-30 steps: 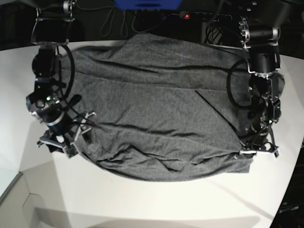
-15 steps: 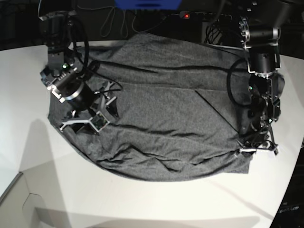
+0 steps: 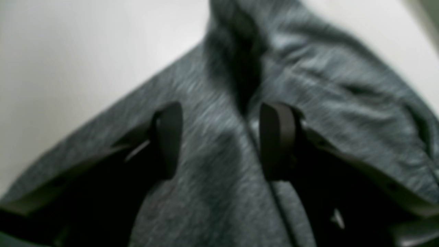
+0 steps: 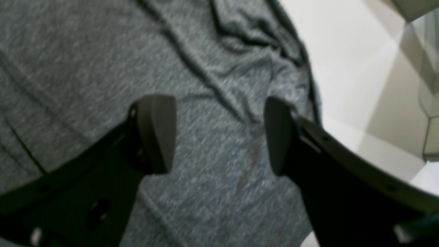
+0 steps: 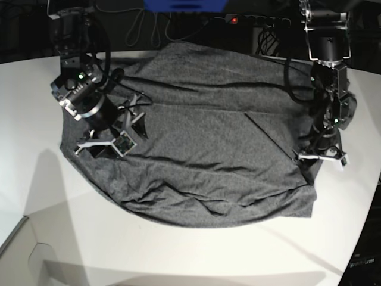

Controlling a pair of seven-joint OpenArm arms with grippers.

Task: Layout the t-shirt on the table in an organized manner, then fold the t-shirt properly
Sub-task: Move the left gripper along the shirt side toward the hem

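One t-shirt (image 5: 208, 149), a heathered dark grey knit with soft creases and a bunched lower hem, lies spread across the smooth white table (image 5: 36, 89), whose near edge curves. Two grippers work over it. The right gripper (image 4: 219, 133) hangs above the shirt's edge with its matte black fingers (image 4: 157, 132) standing wide apart, holding nothing. The left gripper (image 3: 219, 140) sits at the opposite edge, jaws parted astride a raised fold of cloth, its pads (image 3: 276, 139) clear of the fabric.
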